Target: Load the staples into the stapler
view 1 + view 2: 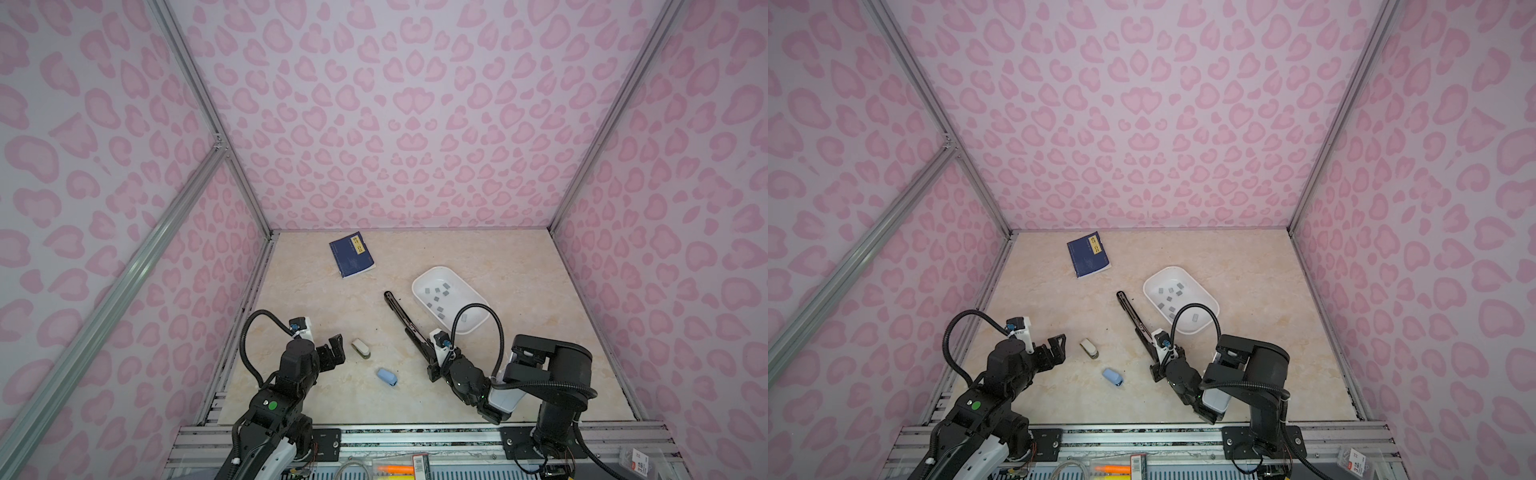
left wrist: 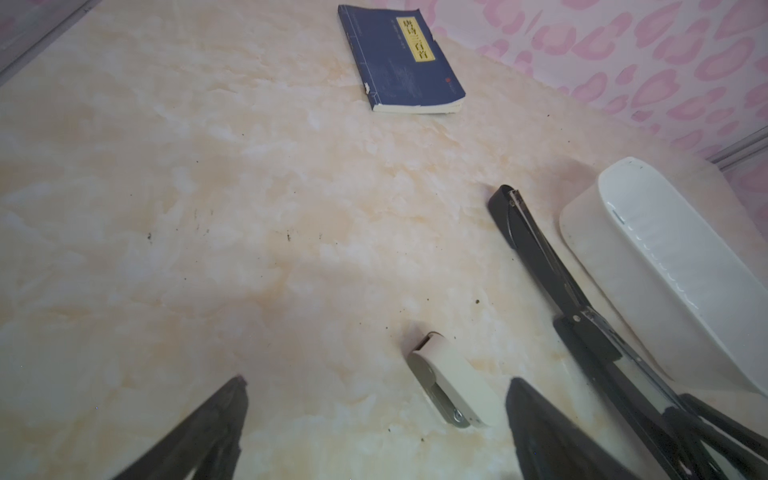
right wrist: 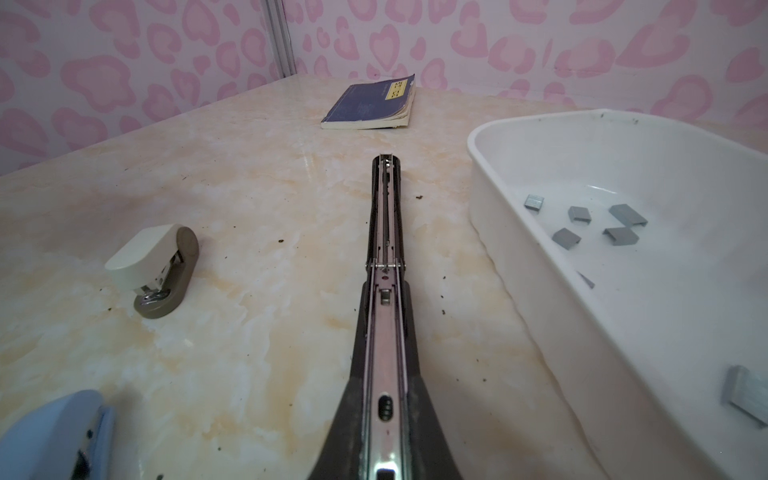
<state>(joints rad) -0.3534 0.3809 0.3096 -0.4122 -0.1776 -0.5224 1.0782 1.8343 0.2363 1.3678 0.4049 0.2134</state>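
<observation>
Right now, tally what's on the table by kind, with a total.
staplers: 3 (black stapler, beige stapler, blue stapler)
book: 1
white tray: 1
staples, blocks lying in the tray: about 9, too small in both top views for a firm count
total: about 14

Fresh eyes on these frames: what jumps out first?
The long black stapler, swung open flat mid-table with its near end clamped in the right pincer. Just right of it sits a white tray scattered with small grey staples. The left pincer hangs open by a beige mini stapler, with a blue stapler nearer the robot and a navy book at the back.
</observation>
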